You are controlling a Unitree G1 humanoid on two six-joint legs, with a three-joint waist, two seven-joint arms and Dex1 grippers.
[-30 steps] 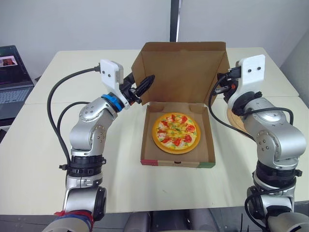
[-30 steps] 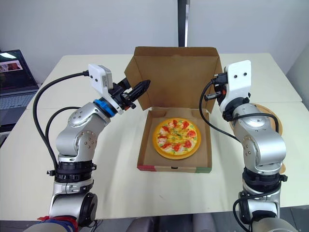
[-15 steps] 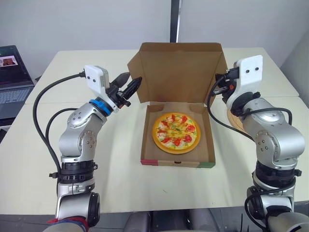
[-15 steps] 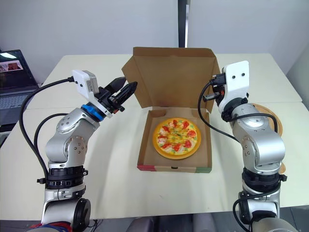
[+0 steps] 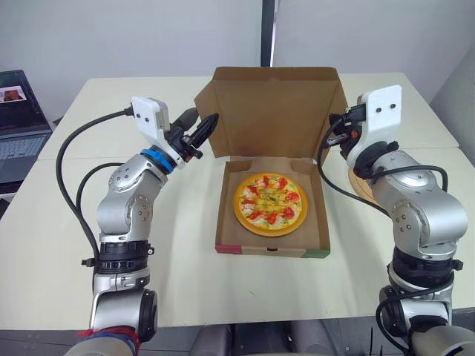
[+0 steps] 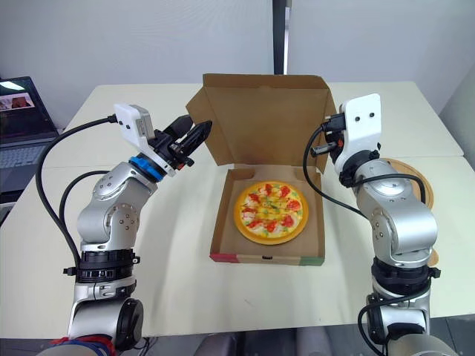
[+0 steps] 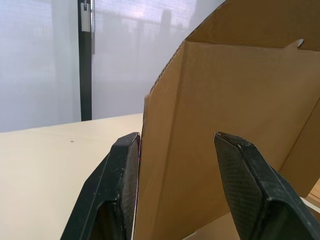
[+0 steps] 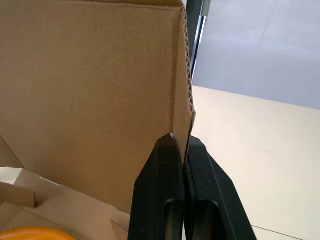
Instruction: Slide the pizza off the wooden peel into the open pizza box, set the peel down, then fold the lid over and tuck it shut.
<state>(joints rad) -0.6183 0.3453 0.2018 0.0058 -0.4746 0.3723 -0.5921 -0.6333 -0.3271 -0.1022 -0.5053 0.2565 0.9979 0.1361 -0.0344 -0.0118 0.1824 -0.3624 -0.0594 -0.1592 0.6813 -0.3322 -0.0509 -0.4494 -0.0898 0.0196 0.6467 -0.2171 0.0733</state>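
Your pizza (image 5: 269,202) lies flat inside the box (image 5: 272,251). It is round, with a yellow rim and red and green bits on top. The brown lid (image 5: 274,111) stands up at the back of the box. Your left tool (image 6: 194,132) is spread apart around the lid's left flap. Your right tool (image 8: 182,145) is pinched tight on the lid's right edge. The peel (image 6: 415,178) lies on the table (image 5: 185,282), right of the box.

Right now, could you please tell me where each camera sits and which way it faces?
Head eyes: from the head, forward and down at the pizza box; both arms show.
Left wrist: on that wrist, along the open left gripper, toward the lid.
Right wrist: along the right gripper, pinching the lid's edge.
Shared: both wrist views see the lid.
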